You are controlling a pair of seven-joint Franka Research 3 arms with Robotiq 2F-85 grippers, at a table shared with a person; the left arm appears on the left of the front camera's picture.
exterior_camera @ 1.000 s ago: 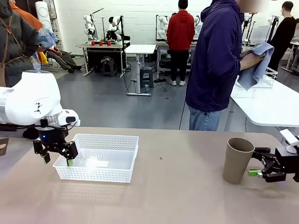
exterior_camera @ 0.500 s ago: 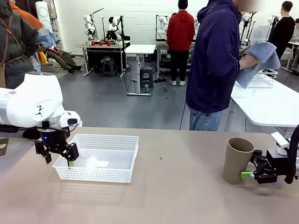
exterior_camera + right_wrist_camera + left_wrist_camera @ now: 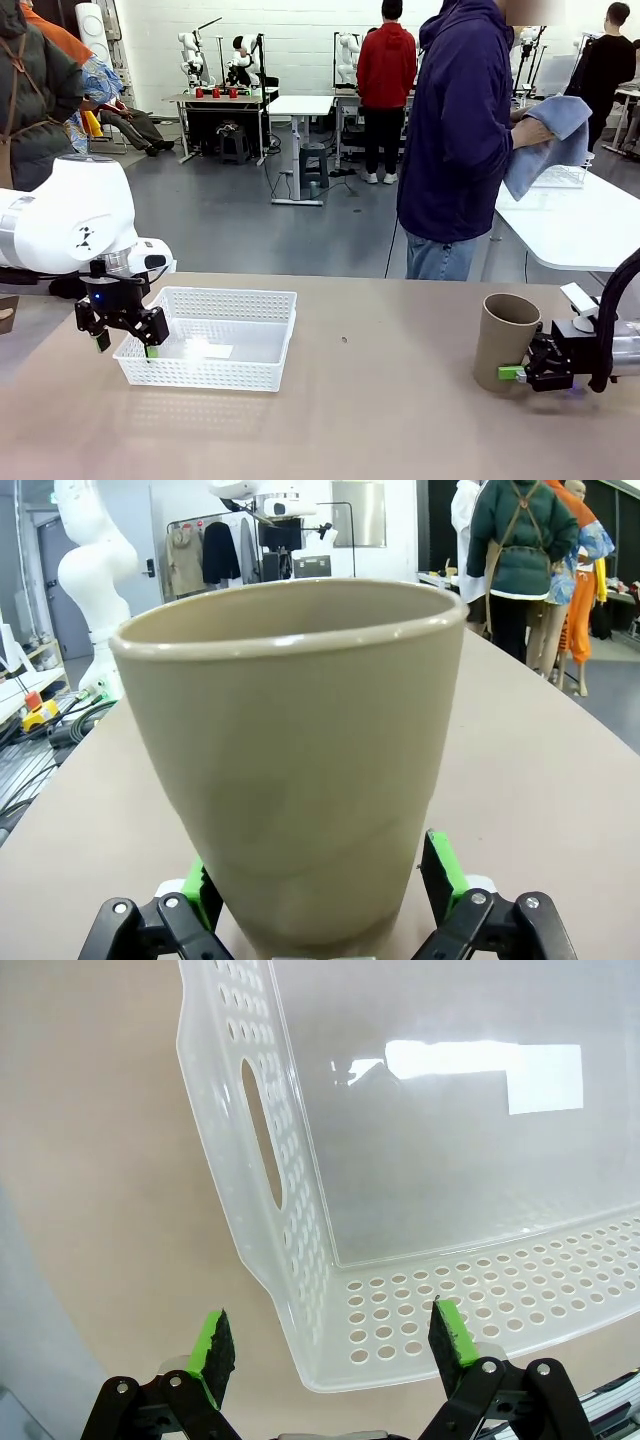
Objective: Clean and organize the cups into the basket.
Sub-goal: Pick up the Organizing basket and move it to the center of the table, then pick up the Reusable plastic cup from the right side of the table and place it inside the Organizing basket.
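Your right gripper (image 3: 515, 373) stands released around the cup (image 3: 505, 338), ready to grasp; your left gripper (image 3: 124, 345) hovers released over a corner of the basket (image 3: 215, 372).

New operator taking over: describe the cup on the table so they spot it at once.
On the tan table, go to the right end, opposite the white mesh basket at the left. A tall cup stands upright, its base between the open fingers of the right pincer. It is plain matte beige, handleless.
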